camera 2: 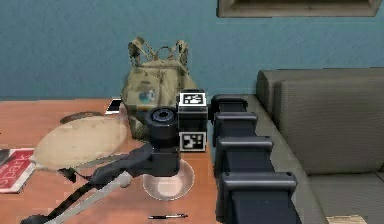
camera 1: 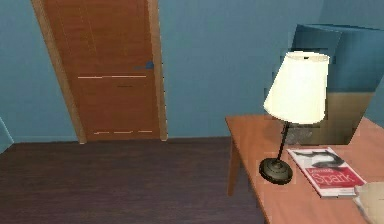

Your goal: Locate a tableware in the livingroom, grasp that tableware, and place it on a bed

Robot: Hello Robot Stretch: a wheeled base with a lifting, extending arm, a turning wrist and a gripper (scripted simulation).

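Observation:
In the arm side view my arm (camera 2: 245, 150) reaches out over a wooden desk (camera 2: 60, 110). The gripper (camera 2: 88, 195) has its dark body beside the two marked white squares, and its thin grey fingers slant down to the left. A clear round thing (camera 2: 168, 182), perhaps glassware, lies on the desk right at the gripper's body. I cannot tell whether the gripper holds anything. No bed is seen.
On the desk are a cream-shaded lamp (camera 1: 297, 88), a red book (camera 1: 325, 170), an olive backpack (camera 2: 158, 75) and a pen (camera 2: 165, 216). A grey sofa (camera 2: 325, 120) lies to the arm side view's right. A wooden door (camera 1: 105, 65) stands ahead over dark floor (camera 1: 110, 185).

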